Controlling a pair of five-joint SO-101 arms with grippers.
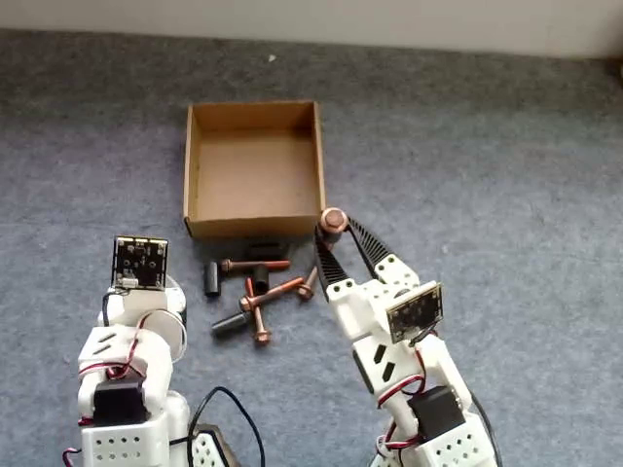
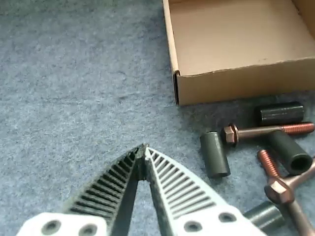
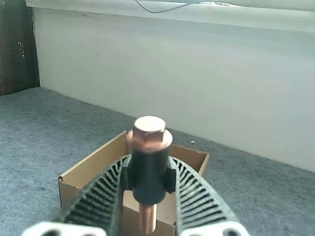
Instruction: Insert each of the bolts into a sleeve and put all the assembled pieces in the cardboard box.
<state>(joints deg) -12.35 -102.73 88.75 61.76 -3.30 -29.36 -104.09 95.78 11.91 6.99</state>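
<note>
My right gripper (image 1: 334, 230) is shut on an assembled piece (image 3: 149, 169): a copper bolt (image 3: 149, 131) standing upright through a black sleeve, its threaded end sticking out below. In the high view it hangs by the near right corner of the cardboard box (image 1: 254, 170). The box (image 3: 192, 156) lies just behind the piece and the box (image 2: 236, 73) holds nothing. My left gripper (image 2: 143, 156) is shut with nothing in it, above bare carpet left of the loose parts. Copper bolts (image 1: 255, 264) (image 2: 266, 132) and black sleeves (image 1: 211, 278) (image 2: 215, 154) lie scattered before the box.
Grey carpet (image 1: 506, 146) covers the whole table. A black cable (image 1: 229, 404) loops between the two arm bases. A pale wall (image 3: 197, 64) rises behind the box, with a dark object (image 3: 17, 46) in the far corner.
</note>
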